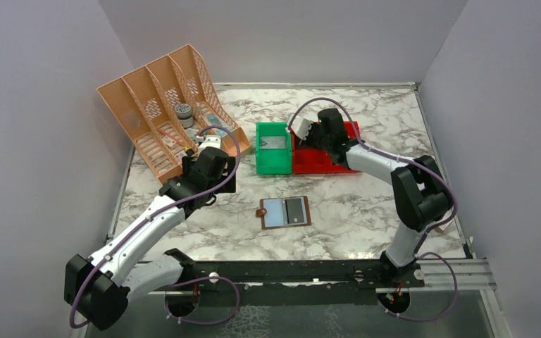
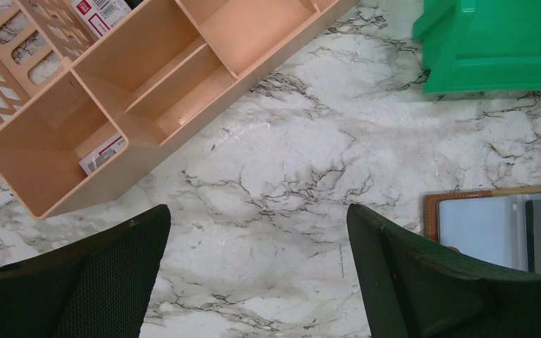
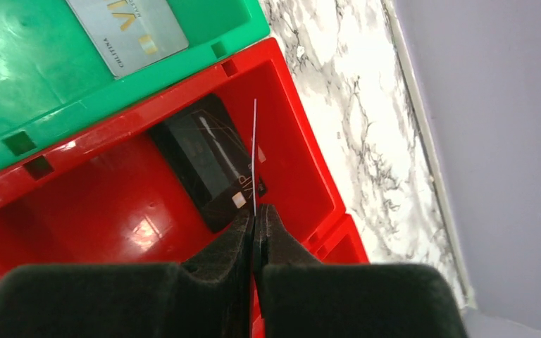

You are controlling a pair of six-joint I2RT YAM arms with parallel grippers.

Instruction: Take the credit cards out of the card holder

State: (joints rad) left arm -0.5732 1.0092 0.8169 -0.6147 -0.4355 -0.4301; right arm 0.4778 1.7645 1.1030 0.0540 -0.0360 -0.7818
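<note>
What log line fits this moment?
left gripper open; right gripper shut on thin pale card over red plastic bin; brown leather card holder open

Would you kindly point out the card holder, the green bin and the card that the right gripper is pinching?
card holder (image 2: 431,215): left wrist view, on its brown leather border.
green bin (image 1: 273,165): top view, on its front wall.
pinched card (image 3: 254,155): right wrist view, on its thin edge, seen edge-on.
</note>
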